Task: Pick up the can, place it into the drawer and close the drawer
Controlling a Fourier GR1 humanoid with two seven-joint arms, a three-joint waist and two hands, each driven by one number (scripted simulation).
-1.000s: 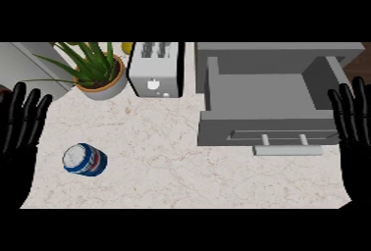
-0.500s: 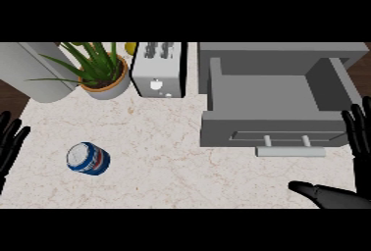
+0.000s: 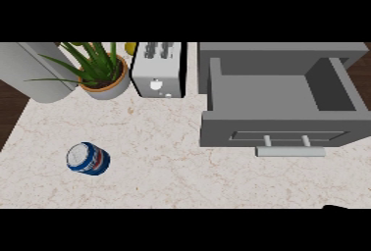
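Can [image 3: 88, 158]: blue and white with a pale top, sitting on the marble counter [image 3: 167, 181] toward the left front, upright so that its top is facing up. Nothing is touching it; it is standing well apart from the drawer and from the plant.

Drawer [image 3: 279, 105]: grey, standing pulled out at the right, its inside showing bare grey floor. Front panel is facing the lower edge of the view, carrying a pale bar handle [image 3: 290, 151] on two short posts. The can is standing to the left of and slightly nearer than this front panel.

Behind the can: a potted plant [image 3: 98, 73] with long green leaves in a grey pot, with a silver toaster [image 3: 157, 70] just beside it on the right. A grey rounded object [image 3: 39, 71] is sitting at the far left corner, possibly a cylinder container; type unclear. A small yellow item [image 3: 130, 47] is peeking out behind the toaster.

Right hand [image 3: 334, 208]: only a small dark tip is showing at the lower right edge of the counter; finger state cannot be told, and it is holding nothing visible. Left hand is showing nowhere in this view.
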